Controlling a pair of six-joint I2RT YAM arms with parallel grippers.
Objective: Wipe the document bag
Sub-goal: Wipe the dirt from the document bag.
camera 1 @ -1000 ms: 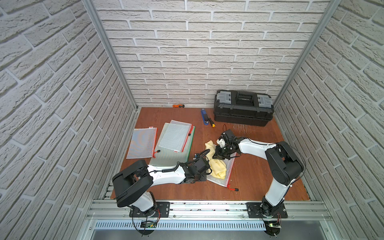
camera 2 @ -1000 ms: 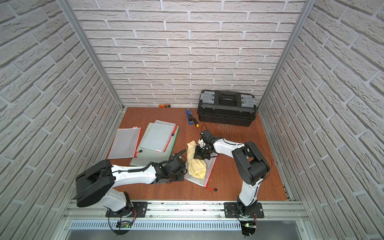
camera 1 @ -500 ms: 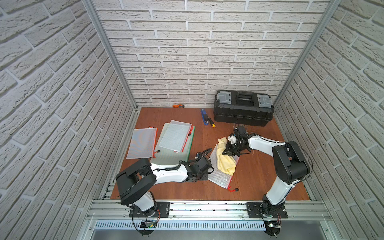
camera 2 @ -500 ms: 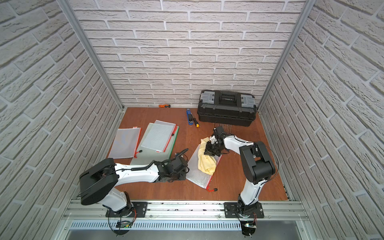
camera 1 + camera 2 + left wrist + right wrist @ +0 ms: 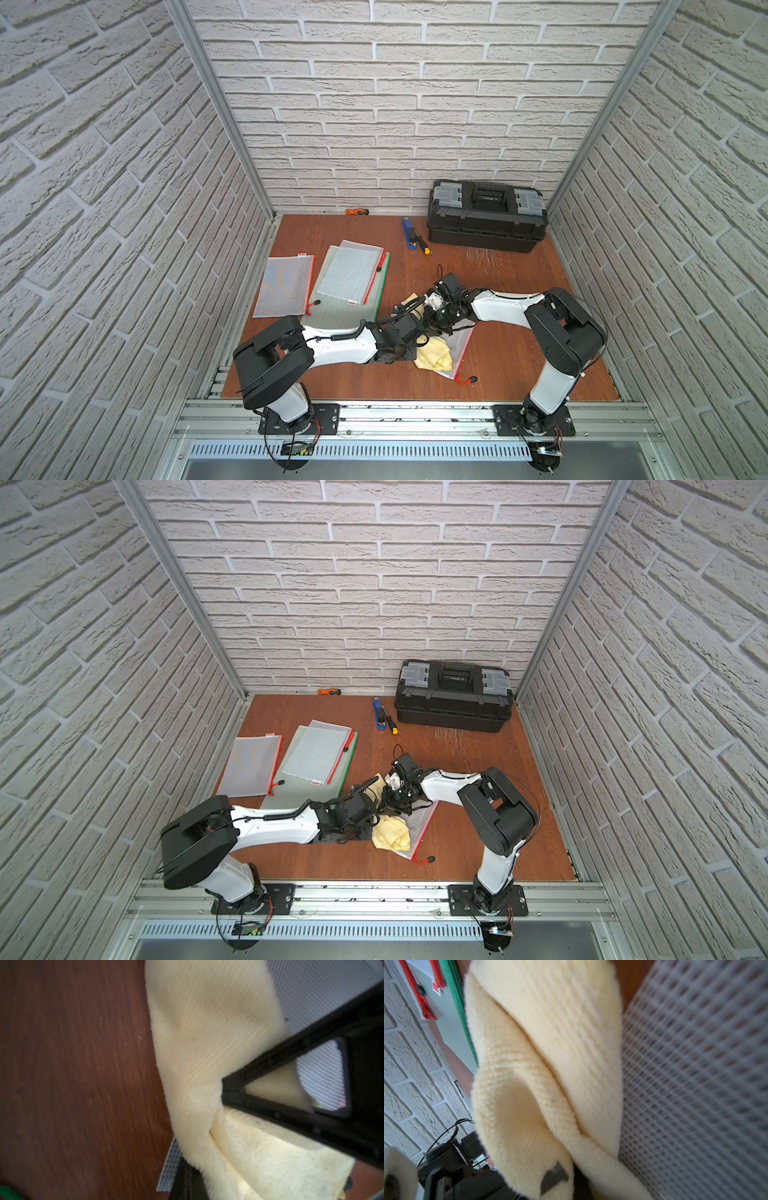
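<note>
Document bag (image 5: 457, 347): mesh, flat on your counter (image 5: 505, 365), directly under the right claw (image 5: 439, 321), long axis running toward the arm bases. Right claw: clamped on yellow cloth (image 5: 434, 358). Left claw (image 5: 417, 332): closed beside the bag's edge; you cannot tell whether it holds anything.

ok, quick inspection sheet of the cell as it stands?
Surface: brown wooden table, some scratches.
Job's things: mesh document bag lying under the yellow cloth.
Clutter: spare document bags, black toolbox, blue stapler, screwdriver, orange-handled tool.
Grippers: left gripper shut, at the cloth; right gripper shut on the cloth.
Cables: cable loop at right wrist; coiled cable along left arm.
Surroundings: white brick-pattern walls, aluminium rail in front.
</note>
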